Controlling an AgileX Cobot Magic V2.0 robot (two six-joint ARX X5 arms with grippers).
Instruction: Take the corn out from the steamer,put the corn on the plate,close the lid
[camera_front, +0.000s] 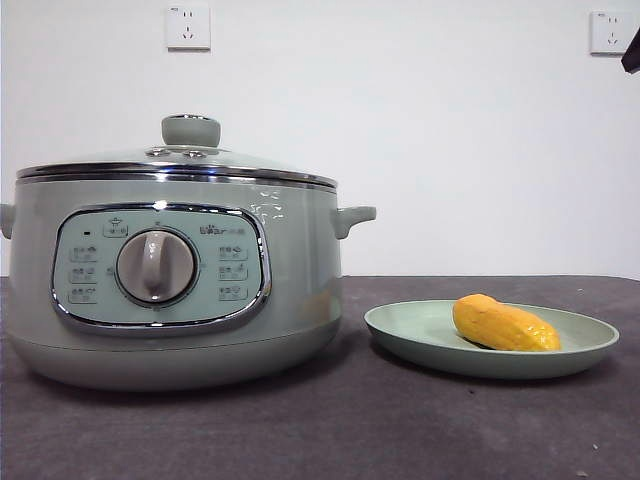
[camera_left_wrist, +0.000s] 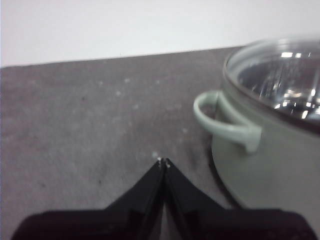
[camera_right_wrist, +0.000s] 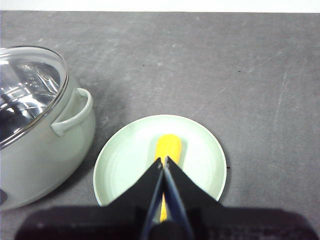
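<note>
While corn (camera_right_wrist: 168, 144) lies on plate (camera_right_wrist: 125, 160), closed right claw (camera_right_wrist: 163, 162) above, holding nothing

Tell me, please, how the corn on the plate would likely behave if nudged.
The corn is rounded with tapered ends, so it would probably roll sideways. Its glossy skin looks slippery. The plate's low rim may not stop it.
</note>
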